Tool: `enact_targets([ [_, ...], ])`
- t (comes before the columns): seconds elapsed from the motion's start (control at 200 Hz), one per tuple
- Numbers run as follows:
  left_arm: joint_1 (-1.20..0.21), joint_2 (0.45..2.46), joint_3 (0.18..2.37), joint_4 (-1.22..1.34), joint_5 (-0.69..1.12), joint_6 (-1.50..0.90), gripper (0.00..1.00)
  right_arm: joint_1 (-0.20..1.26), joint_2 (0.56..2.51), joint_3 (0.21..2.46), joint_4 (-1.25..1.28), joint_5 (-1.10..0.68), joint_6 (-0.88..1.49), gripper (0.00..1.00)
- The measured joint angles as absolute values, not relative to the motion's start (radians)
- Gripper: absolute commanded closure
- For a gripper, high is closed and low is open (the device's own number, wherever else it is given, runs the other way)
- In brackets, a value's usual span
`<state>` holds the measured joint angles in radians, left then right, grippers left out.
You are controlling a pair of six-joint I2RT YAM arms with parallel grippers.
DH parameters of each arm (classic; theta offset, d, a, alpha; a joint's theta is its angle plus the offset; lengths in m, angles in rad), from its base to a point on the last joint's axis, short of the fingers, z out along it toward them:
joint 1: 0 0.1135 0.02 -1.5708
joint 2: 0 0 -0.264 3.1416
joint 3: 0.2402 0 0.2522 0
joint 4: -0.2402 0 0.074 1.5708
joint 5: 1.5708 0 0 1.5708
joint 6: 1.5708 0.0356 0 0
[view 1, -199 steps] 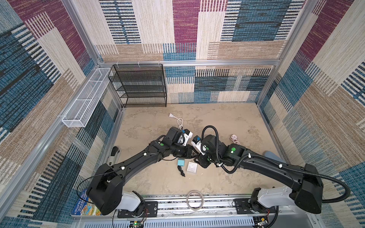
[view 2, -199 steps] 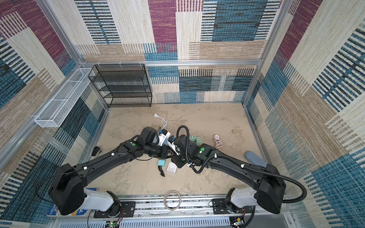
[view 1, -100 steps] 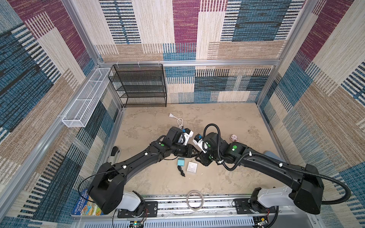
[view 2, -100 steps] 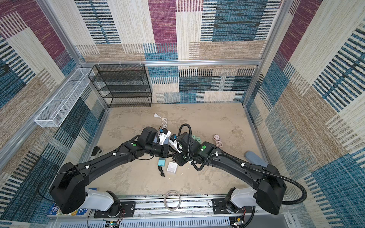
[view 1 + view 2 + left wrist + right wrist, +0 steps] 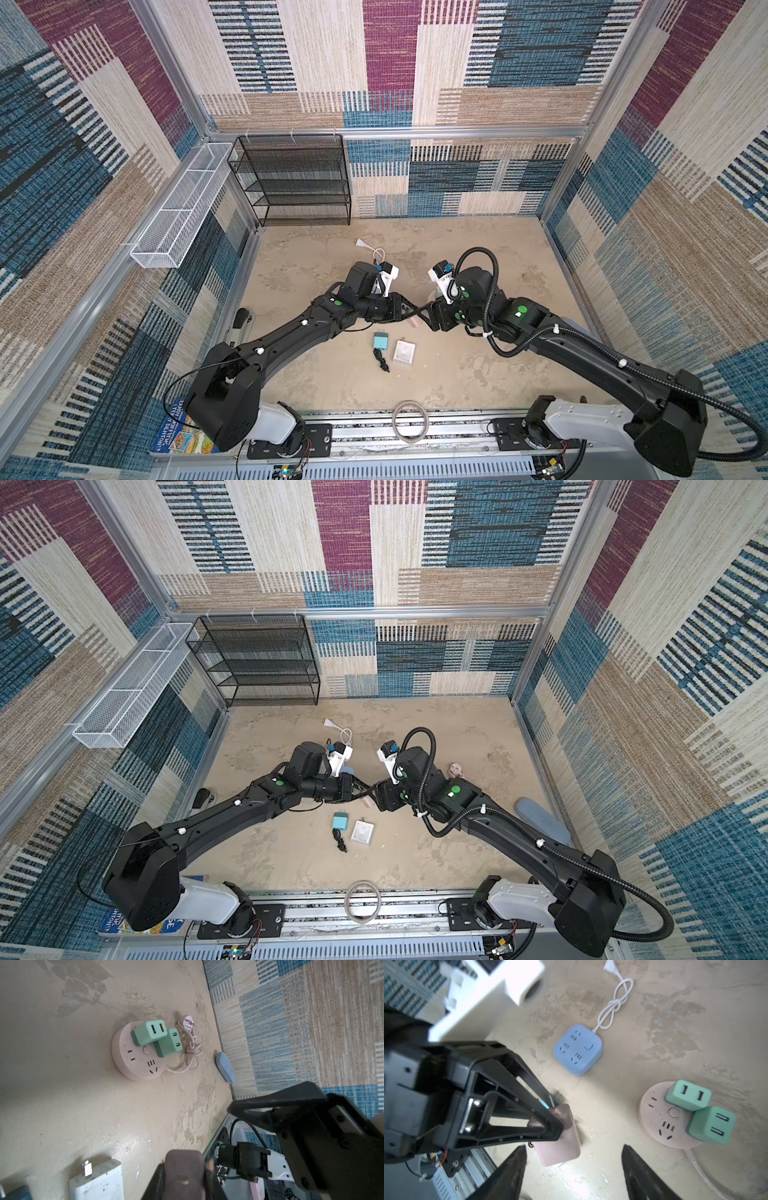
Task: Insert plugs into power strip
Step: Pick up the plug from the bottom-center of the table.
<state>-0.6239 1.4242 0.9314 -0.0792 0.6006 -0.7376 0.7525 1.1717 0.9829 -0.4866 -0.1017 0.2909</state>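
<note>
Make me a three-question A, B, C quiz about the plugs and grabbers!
1. Where are the two mint green plugs? A in the round pink power strip; B on a shelf; C in a basket.
2. How many plugs sit in the blue power strip? A none; B one; C two.
3. What is the left gripper doing? A standing open; B shut on the pink plug; C shut on a white plug.
1 A, both stand in its sockets. 2 A, every socket is bare. 3 B, it pinches that plug.

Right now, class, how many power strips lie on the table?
2: a round pink strip with a pink cord, and, apart from it, a square blue strip with a white cord. Others may be hidden.
</note>
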Motion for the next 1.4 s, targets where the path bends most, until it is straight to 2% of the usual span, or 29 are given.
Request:
enact_targets([
  [0.336,-0.604,1.376,0.86,0.257,0.539,-1.005,1.0,0.742,1.112,0.92,-0.211,-0.121,0.564,0.23],
  [0.416,-0.604,1.354,0.847,0.3,0.517,-1.041,1.0,0.719,1.081,0.902,-0.155,-0.122,0.621,0.31],
  [0.656,-0.603,1.3,0.809,0.355,0.47,-1.078,1.0,0.612,0.984,0.822,-0.034,-0.106,0.78,0.41],
  [1.057,-0.602,1.292,0.769,0.454,0.445,-1.158,1.0,0.534,0.962,0.568,0.329,-0.329,0.97,0.42],
  [1.402,-0.602,1.357,0.735,0.601,0.451,-1.256,1.0,0.526,1.026,0.533,0.535,-0.415,1.062,0.44],
])
